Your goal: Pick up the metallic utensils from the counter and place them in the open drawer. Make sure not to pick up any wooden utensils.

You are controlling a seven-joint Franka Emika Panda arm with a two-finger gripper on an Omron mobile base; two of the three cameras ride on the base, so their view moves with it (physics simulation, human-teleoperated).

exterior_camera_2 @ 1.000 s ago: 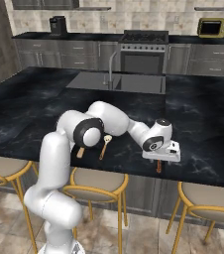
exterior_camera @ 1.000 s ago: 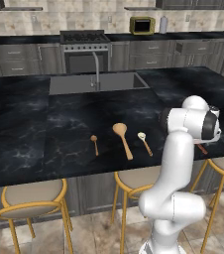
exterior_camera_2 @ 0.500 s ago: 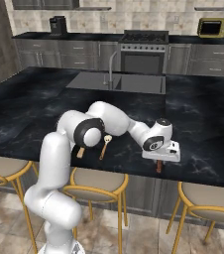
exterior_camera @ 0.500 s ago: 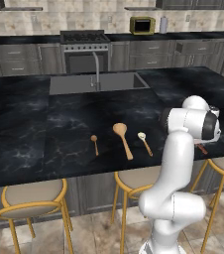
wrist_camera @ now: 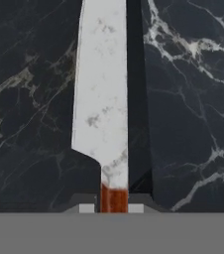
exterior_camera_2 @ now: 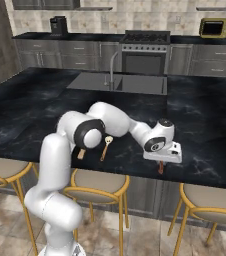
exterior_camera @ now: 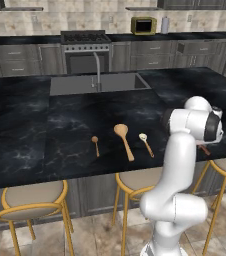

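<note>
From the left base view I see two wooden spoons [exterior_camera: 123,140] mid-counter [exterior_camera: 45,130], from the right my gripper [exterior_camera_2: 161,161] low near the counter's front edge, and from the hand its jaws narrowed around the knife [wrist_camera: 102,99] handle, so I judge grasping underway, lifting next.

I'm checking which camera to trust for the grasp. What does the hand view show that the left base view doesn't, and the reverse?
Hand view: the knife's pale blade and red-brown handle, between the gripper's tips. Left base view: large wooden spoon, small wooden spoon, pale-bowled spoon, sink, stools. Both: the black counter.
</note>
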